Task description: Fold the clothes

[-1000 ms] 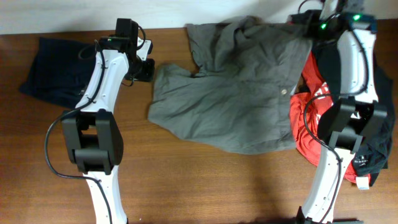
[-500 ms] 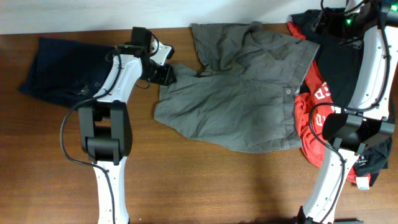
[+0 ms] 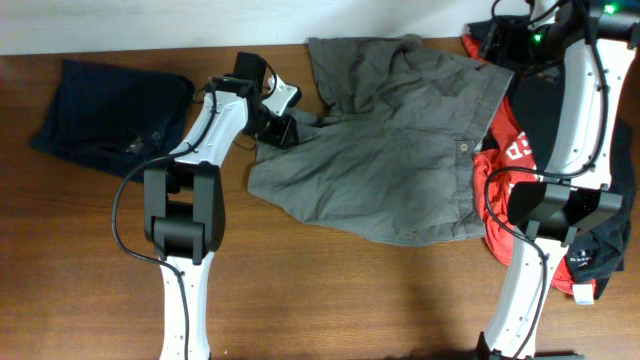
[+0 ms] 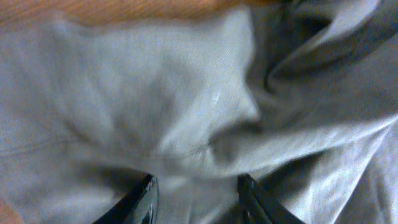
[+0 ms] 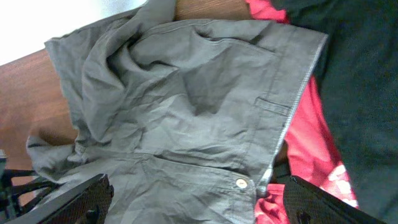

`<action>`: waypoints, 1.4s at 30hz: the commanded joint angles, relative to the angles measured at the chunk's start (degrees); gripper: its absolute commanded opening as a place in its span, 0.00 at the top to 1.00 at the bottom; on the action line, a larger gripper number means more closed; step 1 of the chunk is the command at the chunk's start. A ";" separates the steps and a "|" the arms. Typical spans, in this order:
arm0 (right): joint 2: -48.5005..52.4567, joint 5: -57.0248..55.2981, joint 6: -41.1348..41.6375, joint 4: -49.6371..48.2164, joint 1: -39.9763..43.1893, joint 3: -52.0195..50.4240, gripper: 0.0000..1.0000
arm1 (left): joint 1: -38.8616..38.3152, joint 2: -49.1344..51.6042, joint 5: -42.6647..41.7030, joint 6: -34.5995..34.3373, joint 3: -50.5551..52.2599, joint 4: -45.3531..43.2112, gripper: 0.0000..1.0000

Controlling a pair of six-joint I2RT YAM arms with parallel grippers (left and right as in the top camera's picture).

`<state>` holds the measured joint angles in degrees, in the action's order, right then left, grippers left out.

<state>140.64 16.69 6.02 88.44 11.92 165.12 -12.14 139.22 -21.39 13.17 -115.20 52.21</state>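
Note:
The clothes, large grey-olive shorts (image 3: 390, 160), lie spread and wrinkled across the middle-right of the table, with the buttoned waistband (image 3: 462, 146) toward the right. My left gripper (image 3: 285, 128) is at the left leg's upper edge and is part open over that cloth. In the left wrist view the cloth (image 4: 186, 112) fills the frame and runs between the two dark fingertips of the left gripper (image 4: 198, 196). My right gripper (image 3: 503, 45) hangs open above the waistband's far corner and holds nothing. In the right wrist view the shorts (image 5: 186, 112) lie flat below the right gripper (image 5: 199, 202).
A dark navy garment (image 3: 105, 115) lies at the far left. A red T-shirt (image 3: 500, 190) and a black T-shirt (image 3: 545, 110) lie partly under the shorts' right edge, by the right arm's base. Bare wooden table (image 3: 350, 300) runs along the front.
The right gripper has opened, let go of the waistband corner and risen; that corner now lies flat. The left gripper has moved right and down over the leg edge.

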 commanded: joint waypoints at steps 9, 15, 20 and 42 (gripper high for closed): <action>-0.70 -0.85 -0.02 1.27 -3.06 0.96 0.08 | -0.13 1.09 7.78 -6.91 1.40 12.52 0.58; -0.70 -0.87 -0.02 2.93 -4.00 0.96 0.08 | -0.07 1.36 16.68 -13.53 1.95 22.49 0.66; -0.70 -0.83 -0.02 3.98 -4.48 0.96 0.08 | -0.09 1.36 19.74 -15.15 1.95 31.01 0.67; -0.70 -0.70 -1.57 7.15 -4.52 0.96 0.07 | -6.43 -0.98 27.43 -19.23 2.93 40.65 0.66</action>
<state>140.64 16.51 5.50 95.61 7.86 165.12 -18.90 139.35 2.87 -3.44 -111.63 93.97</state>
